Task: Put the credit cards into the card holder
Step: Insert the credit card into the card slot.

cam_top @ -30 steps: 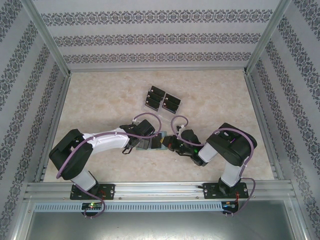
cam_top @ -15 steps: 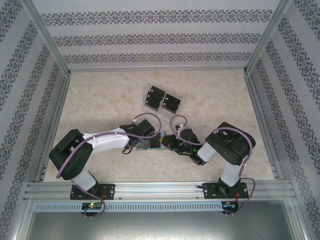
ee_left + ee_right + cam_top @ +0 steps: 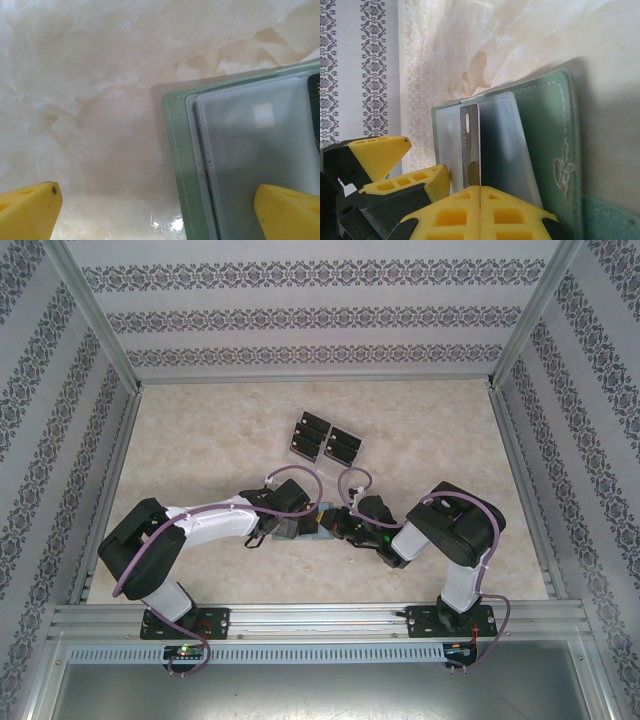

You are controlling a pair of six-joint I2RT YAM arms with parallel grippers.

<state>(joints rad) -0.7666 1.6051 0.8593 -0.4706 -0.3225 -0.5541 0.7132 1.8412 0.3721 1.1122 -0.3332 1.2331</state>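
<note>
Card holder (image 3: pixel 547 120) lies open at near centre, the left gripper (image 3: pixel 157 197) spread wide over it. Right gripper (image 3: pixel 479 192) pinches 1 credit card (image 3: pixel 470 142) at a sleeve (image 3: pixel 502 145); a tilted entry could snag and shove the holder sideways.

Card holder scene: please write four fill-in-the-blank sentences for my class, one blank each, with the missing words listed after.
1. The left gripper is wide ___.
2. The right gripper is ___ on a credit card.
3. The card holder has a cover coloured ___.
4. Spare credit cards lie in a clear ___.
Missing words: open; shut; green; tray.
</note>
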